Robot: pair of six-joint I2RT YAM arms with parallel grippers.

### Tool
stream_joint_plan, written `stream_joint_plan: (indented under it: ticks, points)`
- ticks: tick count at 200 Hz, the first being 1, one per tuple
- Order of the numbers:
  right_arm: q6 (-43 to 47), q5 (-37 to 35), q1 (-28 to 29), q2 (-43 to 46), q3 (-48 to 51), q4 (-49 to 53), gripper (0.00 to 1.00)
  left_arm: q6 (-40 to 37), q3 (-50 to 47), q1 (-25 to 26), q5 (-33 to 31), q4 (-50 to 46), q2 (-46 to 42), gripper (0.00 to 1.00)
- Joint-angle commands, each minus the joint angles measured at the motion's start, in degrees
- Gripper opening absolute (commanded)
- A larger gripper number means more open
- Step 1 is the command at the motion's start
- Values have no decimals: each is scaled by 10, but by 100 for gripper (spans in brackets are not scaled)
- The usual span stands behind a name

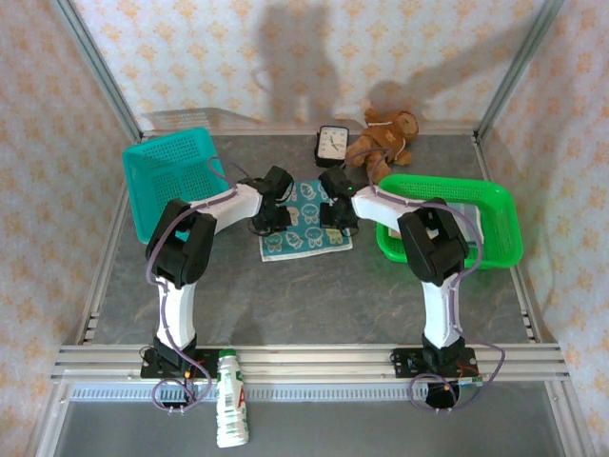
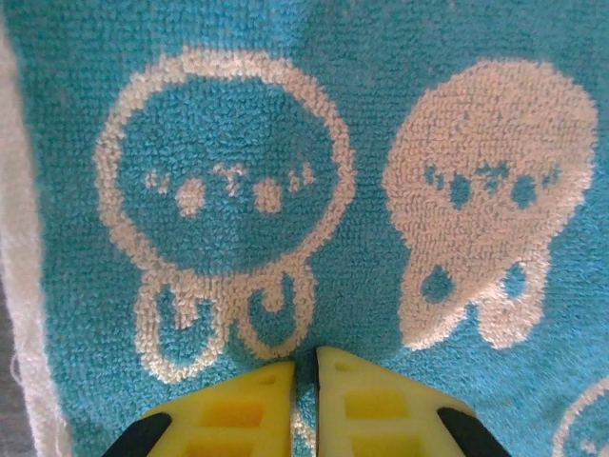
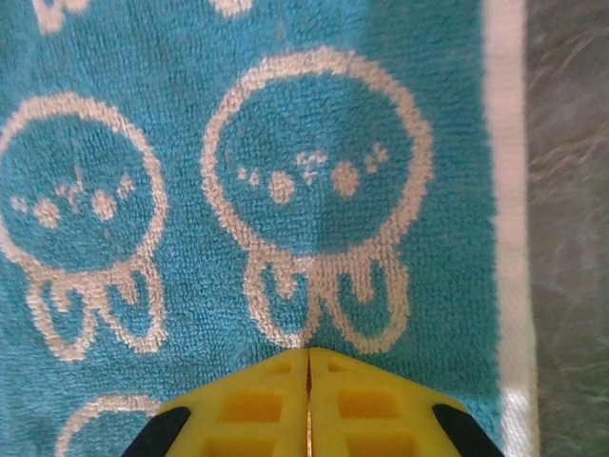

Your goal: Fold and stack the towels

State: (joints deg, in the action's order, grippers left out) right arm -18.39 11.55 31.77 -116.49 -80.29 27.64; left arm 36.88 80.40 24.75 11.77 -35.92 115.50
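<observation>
We see the left claw (image 2: 304, 357) and right claw (image 3: 309, 354) each down at the teal bunny towel (image 1: 304, 233) lying on the counter (image 1: 314, 295).

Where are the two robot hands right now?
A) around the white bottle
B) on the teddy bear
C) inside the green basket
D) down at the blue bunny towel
D: the left hand and the right hand both have their yellow tips at the towel, with its bunny print right in front of each wrist camera.
</observation>
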Motion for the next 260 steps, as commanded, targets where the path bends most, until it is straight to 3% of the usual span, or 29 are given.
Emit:
stream_joint_plan:
  ticks: [1, 62, 98, 148, 200, 260]
  points:
    - [-14, -10, 16, 17, 45, -4, 8, -11, -43, -2, -3, -12, -20, 13]
    - [-84, -38, 70, 132, 195, -26, 5, 16, -211, 17, 15, 6, -144, 13]
    - [-118, -44, 95, 176, 233, -25, 5, 27, -276, 21, 20, 8, -216, 14]
    - [-81, -90, 89, 170, 135, 22, 1, -12, -181, 0, 18, -20, -203, 14]
    - [-43, -75, 40, 86, 12, 39, 0, -47, -82, -64, -10, -8, -112, 9]
    - [-23, -61, 16, 1, -72, 57, 0, -53, -19, -82, -12, -9, -45, 8]
